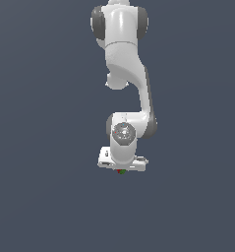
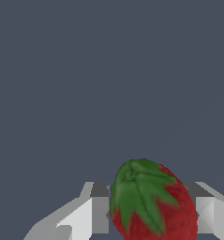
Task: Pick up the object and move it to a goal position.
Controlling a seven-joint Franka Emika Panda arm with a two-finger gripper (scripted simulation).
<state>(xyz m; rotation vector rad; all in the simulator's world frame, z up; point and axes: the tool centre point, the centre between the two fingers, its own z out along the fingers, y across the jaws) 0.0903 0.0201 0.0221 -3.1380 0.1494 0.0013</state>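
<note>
The object (image 2: 153, 206) is a red strawberry with a green leafy cap. In the wrist view it fills the gap between the two grey fingers (image 2: 99, 213), which sit against both of its sides. My gripper (image 2: 152, 218) is shut on it. In the exterior view only a small red and green bit of the strawberry (image 1: 121, 172) shows just under the white hand of the gripper (image 1: 122, 169). The fingertips are hidden there. No goal marker shows in either view.
The white arm (image 1: 124, 59) reaches down from the top of the exterior view to the hand. The surface around it is plain dark grey-blue (image 1: 40, 197), with no other objects in view.
</note>
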